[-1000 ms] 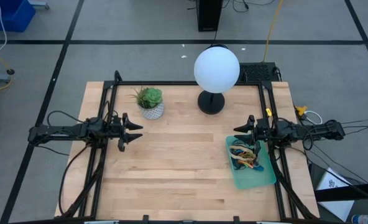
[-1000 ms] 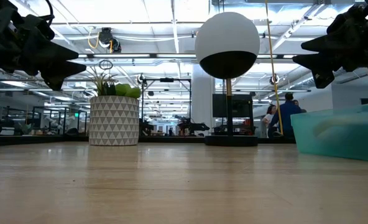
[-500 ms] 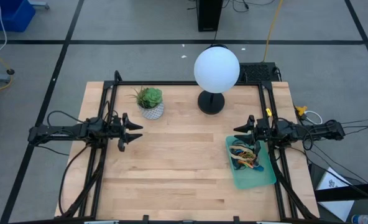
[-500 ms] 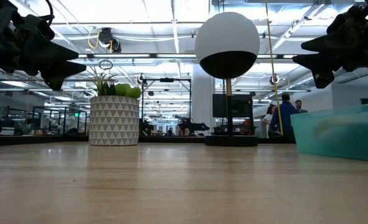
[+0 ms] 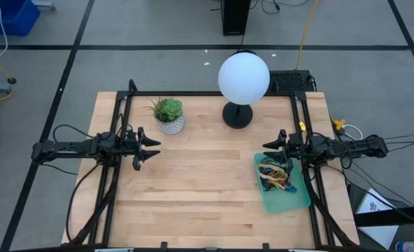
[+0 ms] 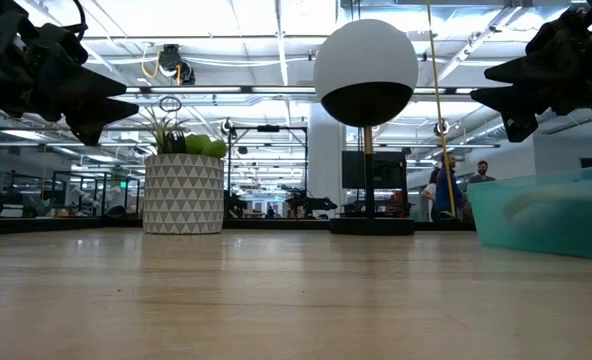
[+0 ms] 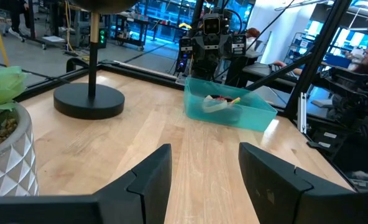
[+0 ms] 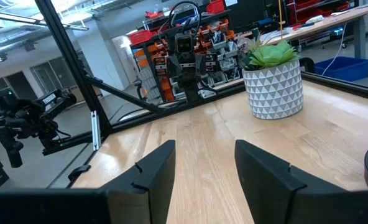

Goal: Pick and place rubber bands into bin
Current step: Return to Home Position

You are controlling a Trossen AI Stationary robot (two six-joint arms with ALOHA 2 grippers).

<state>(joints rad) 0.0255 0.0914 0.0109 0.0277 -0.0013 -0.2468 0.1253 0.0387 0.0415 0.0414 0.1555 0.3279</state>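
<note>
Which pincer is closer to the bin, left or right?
Right. The right pincer hangs just beside the bin; the left pincer hangs across the table, near the pot.

No readable text here for you, operator. Checked the bin (image 5: pixel 291 201): plain translucent plastic, no label or number that could be made out. The plant pot (image 6: pixel 183 194) carried only a triangle pattern, no lettering. The globe lamp (image 5: pixel 243 77) was blank, white above and dark below. The cluttered racks (image 8: pixel 196 31) in the room behind were too small and blurred to read; any markings there stayed illegible.
</note>
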